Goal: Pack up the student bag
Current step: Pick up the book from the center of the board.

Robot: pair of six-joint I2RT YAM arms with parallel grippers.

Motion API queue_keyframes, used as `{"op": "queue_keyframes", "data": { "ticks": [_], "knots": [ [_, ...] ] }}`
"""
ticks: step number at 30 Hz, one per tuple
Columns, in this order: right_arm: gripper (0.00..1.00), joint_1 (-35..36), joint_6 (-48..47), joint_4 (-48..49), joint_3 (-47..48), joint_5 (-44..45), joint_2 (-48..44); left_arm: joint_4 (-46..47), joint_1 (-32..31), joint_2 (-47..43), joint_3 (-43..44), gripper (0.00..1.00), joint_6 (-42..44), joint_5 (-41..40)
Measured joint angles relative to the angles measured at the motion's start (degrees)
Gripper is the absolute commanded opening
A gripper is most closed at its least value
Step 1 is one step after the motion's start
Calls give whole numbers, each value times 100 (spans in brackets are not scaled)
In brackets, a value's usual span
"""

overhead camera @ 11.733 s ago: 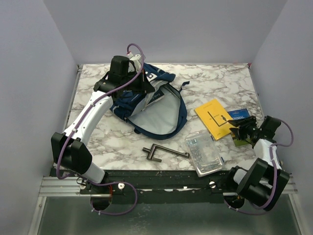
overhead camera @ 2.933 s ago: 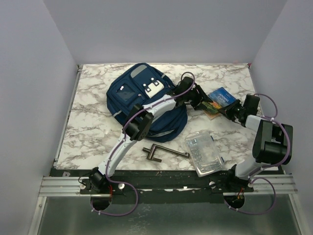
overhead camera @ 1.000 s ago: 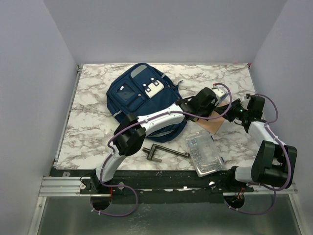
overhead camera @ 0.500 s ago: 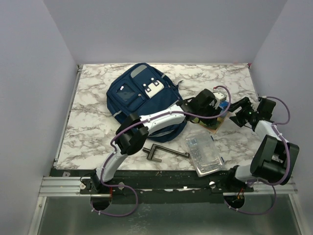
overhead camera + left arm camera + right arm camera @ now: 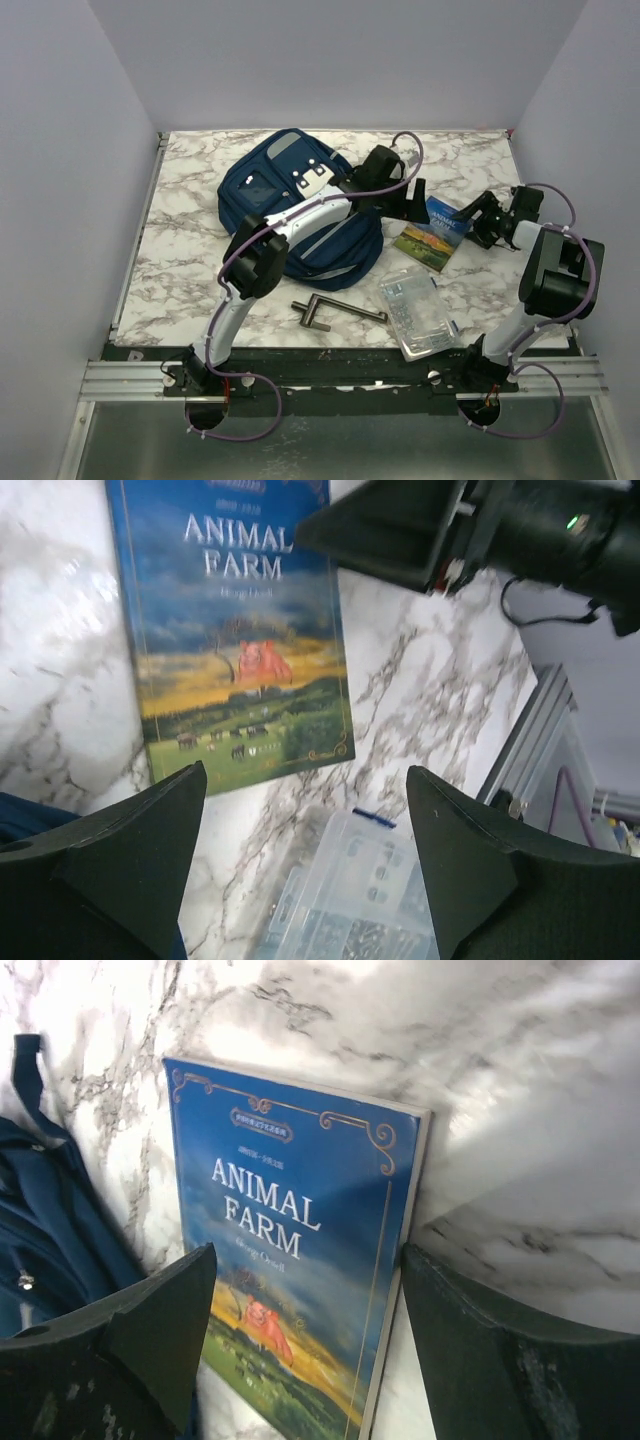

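The navy student bag (image 5: 285,195) lies front up at the back middle of the table, and its edge shows in the right wrist view (image 5: 50,1230). Just right of it an "Animal Farm" book (image 5: 432,236) lies flat, cover up (image 5: 235,630) (image 5: 300,1260). My left gripper (image 5: 410,203) hovers open over the book's left end (image 5: 305,775), holding nothing. My right gripper (image 5: 480,218) stands open at the book's right end (image 5: 308,1252), its fingers (image 5: 500,1360) straddling the cover without gripping it.
A clear plastic box (image 5: 416,312) of small parts sits near the front edge, also seen below the book in the left wrist view (image 5: 360,900). A dark metal T-shaped tool (image 5: 335,312) lies in front of the bag. The table's right edge (image 5: 525,180) is close behind the right gripper.
Both grippers have opened and let go of the book, which now lies flat, cover up. The left gripper drew back toward the bag and the right gripper backed off to the right.
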Motion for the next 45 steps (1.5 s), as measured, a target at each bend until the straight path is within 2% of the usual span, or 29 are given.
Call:
{"op": "queue_keyframes", "data": {
  "ticks": [4,7,12,20,26,32,34,38,45],
  "knots": [
    [72,501,-310,7,323,378,212,-225,83,186,898,79,-85,-289],
    [65,848,-505,15,385,570,251,-304,125,278,1145,77,-267,-407],
    [65,1191,-717,9,402,741,267,-509,162,385,951,71,-422,-531],
    [65,1180,-413,96,153,439,127,-693,101,415,474,42,-603,-562],
    [63,1178,-15,273,-247,-13,-76,-684,-107,415,125,33,-763,-684],
    [62,1180,74,221,-380,-131,-208,-564,-262,400,-219,36,-1008,-756],
    [62,1180,68,177,-459,-149,-302,-380,-313,321,-664,39,-1152,-885],
    [62,1178,59,203,-702,-225,-466,-175,-341,70,-1038,39,-1263,-1147],
    [58,1139,-26,415,-955,-345,-605,-79,-343,61,-1078,38,-1362,-1180]
  ]
}}
